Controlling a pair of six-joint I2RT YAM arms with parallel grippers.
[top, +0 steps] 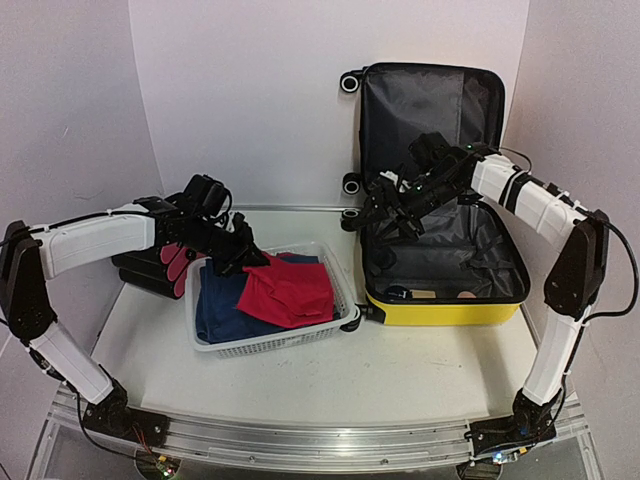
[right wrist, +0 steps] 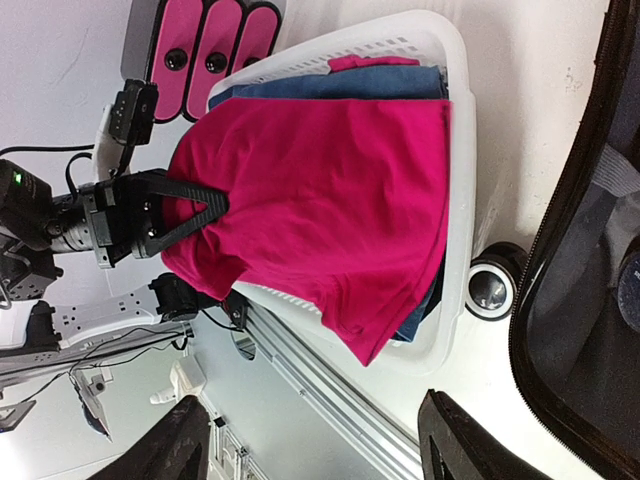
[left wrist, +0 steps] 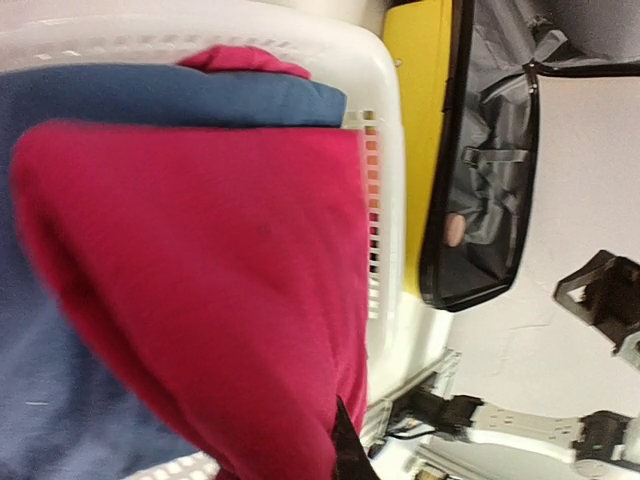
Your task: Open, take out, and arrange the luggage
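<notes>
At the table's right rear the large yellow hard-shell suitcase (top: 440, 310) lies open; the left gripper (top: 238, 260) clamps the red cloth garment (top: 290, 290) over the white mesh plastic basket (top: 270, 345), the right gripper (top: 385, 212) gapes. Better lay the garment flat before releasing.

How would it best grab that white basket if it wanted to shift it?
Likely the white basket's near rim, pinched from above: that edge is a thin, bare lip, while the red shirt and blue clothes fill the inside.

Glossy luggage (top: 445, 308), plastic basket (top: 270, 345), matt red cloth (top: 290, 290)
</notes>
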